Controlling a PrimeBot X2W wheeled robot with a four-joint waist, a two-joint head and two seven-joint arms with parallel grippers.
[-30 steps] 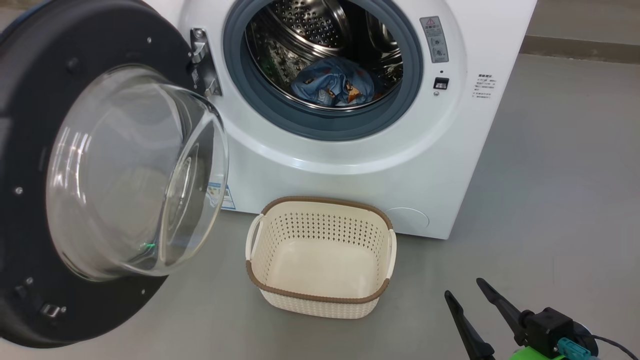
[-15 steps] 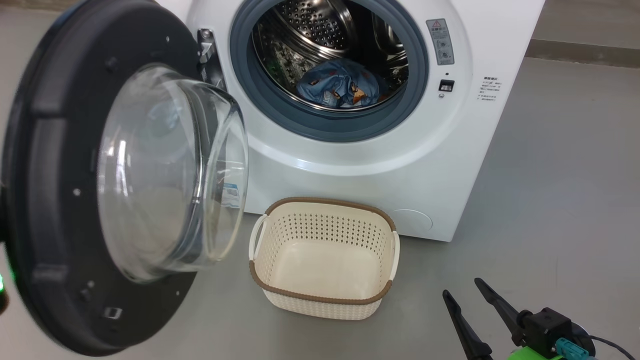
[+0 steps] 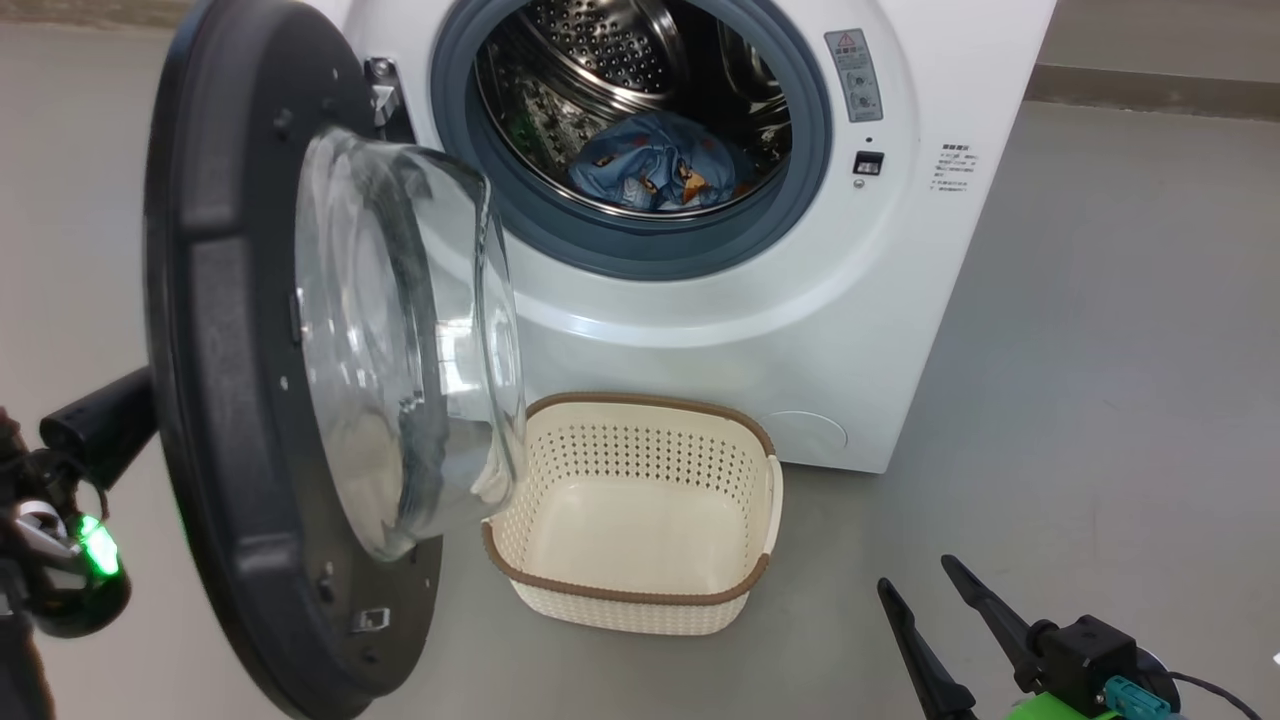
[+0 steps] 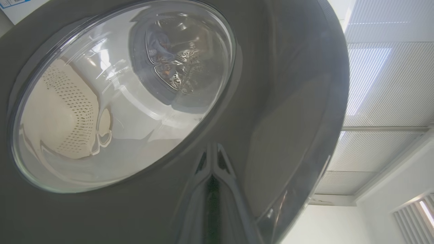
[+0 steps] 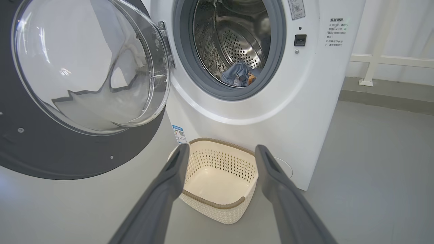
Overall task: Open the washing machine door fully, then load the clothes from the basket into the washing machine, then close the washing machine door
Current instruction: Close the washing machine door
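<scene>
Loading is looking finished: the clothes (image 3: 655,165) are lying in the drum (image 3: 610,50) of the washing machine (image 3: 700,330), and the basket (image 3: 640,592) is sitting empty on the floor (image 3: 1100,400) at its front edge. Closing is what is remaining. The washing machine door (image 3: 230,400) is standing half-swung, with the left end effector (image 4: 213,189), fingers together and holding nothing, touching its outer face. The right end effector (image 3: 917,574) is hanging spread wide and empty.

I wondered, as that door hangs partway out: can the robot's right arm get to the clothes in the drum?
Probably yes: the door stands to the left, leaving the way to the clothes free, though the right tool, open, sits well back.
</scene>
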